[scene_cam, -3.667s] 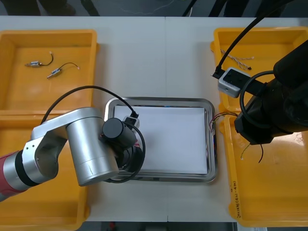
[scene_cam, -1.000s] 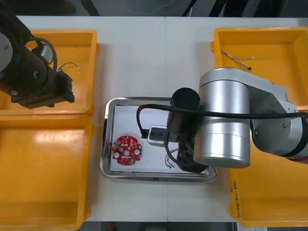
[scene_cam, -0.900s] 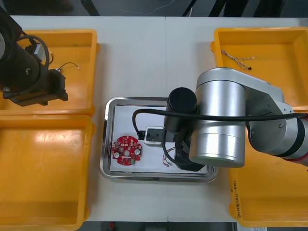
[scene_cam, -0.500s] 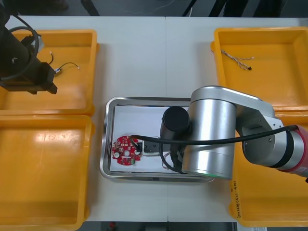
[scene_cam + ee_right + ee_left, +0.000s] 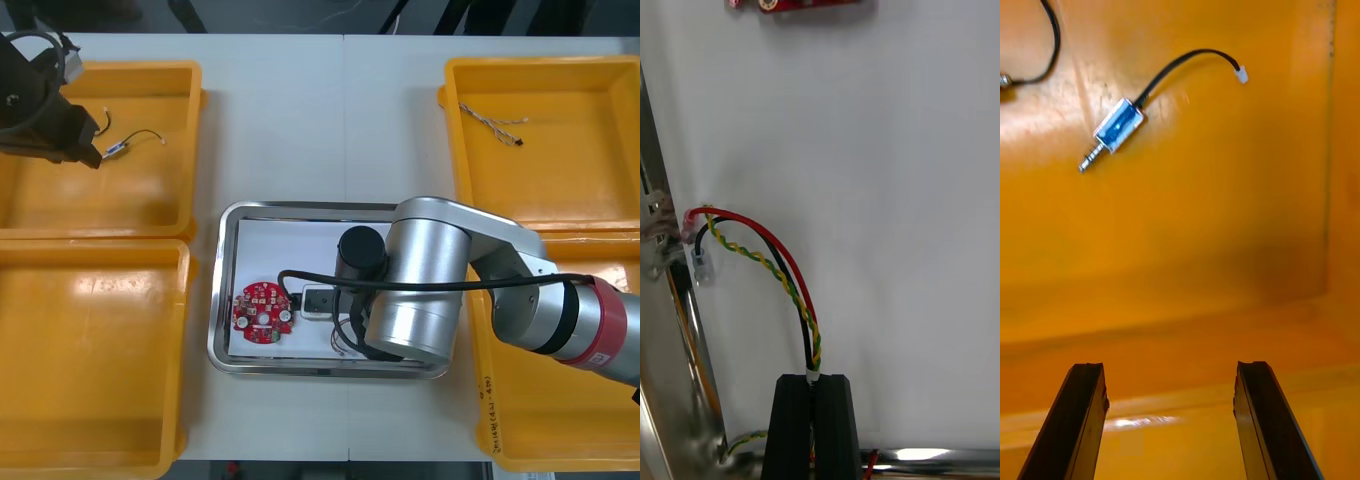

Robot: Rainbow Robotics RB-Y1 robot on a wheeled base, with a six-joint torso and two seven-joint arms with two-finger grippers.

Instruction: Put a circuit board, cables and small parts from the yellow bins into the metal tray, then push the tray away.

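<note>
Metal tray [image 5: 225, 290] sits mid-worktop [image 5: 300, 120], shiny rim, white inside. Round red circuit board [image 5: 262, 313] lies flat in it, down at 8 o'clock. Red and yellow cable [image 5: 764, 251], a black strand running with it, arches over the white floor. Its plug ends touch the tray's rim, and its middle is pinched in the right hand [image 5: 814, 379]. Four yellow bins [image 5: 150, 200] flank the tray. The one at 10 o'clock holds a small metal part [image 5: 117, 150] with a curled black lead. The one at 2 o'clock holds a twisted cable [image 5: 492, 123], lying loose.
</note>
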